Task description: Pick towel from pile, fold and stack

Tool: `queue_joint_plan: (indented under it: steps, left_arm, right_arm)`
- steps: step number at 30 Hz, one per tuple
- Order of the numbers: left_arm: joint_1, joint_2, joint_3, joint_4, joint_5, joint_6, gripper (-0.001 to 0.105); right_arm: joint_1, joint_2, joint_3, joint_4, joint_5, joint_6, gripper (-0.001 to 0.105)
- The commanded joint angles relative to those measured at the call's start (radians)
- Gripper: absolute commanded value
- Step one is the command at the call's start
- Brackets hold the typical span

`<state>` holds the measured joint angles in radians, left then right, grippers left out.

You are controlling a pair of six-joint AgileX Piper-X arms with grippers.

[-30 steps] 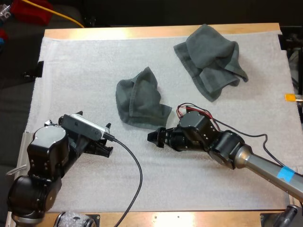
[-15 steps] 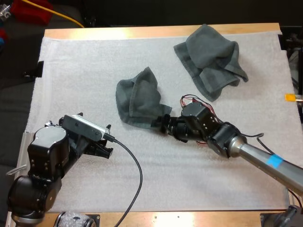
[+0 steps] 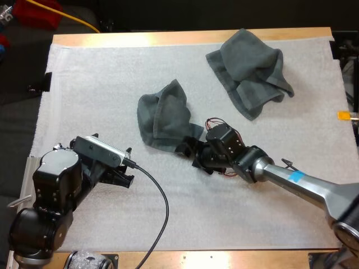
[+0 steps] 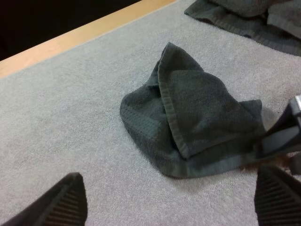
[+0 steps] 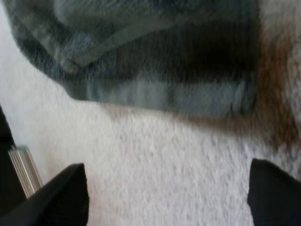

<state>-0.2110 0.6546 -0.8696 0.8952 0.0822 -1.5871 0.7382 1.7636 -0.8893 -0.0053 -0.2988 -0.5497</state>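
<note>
A crumpled dark grey-green towel (image 3: 164, 116) lies mid-mat, one flap folded over itself. My right gripper (image 3: 188, 152) sits low on the mat at that towel's near right corner. In the right wrist view its fingers (image 5: 56, 197) stand apart over bare mat, with the towel's hem (image 5: 160, 94) just ahead of them. My left gripper (image 3: 124, 167) hovers at the mat's near left, open and holding nothing. From the left wrist view the towel (image 4: 193, 122) lies ahead, and the right arm's gripper (image 4: 282, 139) is at its corner.
A second, larger heap of grey-green towel (image 3: 249, 70) lies at the back right of the white mat (image 3: 90, 84). The wooden table edge (image 3: 185, 37) runs along the far side. A black cable trails from my left arm across the near mat.
My right gripper has come down low over the mat, at the crumpled towel's near right corner. The left arm and both towels have stayed put.
</note>
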Motion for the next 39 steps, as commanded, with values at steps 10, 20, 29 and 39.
queue_joint_plan:
  steps: [10,20,29,39]
  left_arm:
    - [0.0,-0.007,-0.007,0.005,0.003,-0.009,0.07]
    - [0.0,-0.007,-0.007,0.005,0.003,-0.009,0.07]
    - [0.0,-0.007,-0.007,0.005,0.003,-0.009,0.07]
    - [0.0,-0.007,-0.007,0.016,0.003,-0.009,0.07]
  right_arm:
    - [-0.029,0.033,0.0,-0.065,0.081,0.057,0.063]
    - [-0.037,0.081,0.0,-0.066,0.032,0.069,0.063]
    - [-0.037,0.081,0.0,-0.073,0.059,0.069,0.035]
    - [-0.037,0.08,0.0,-0.073,0.101,0.036,0.0]
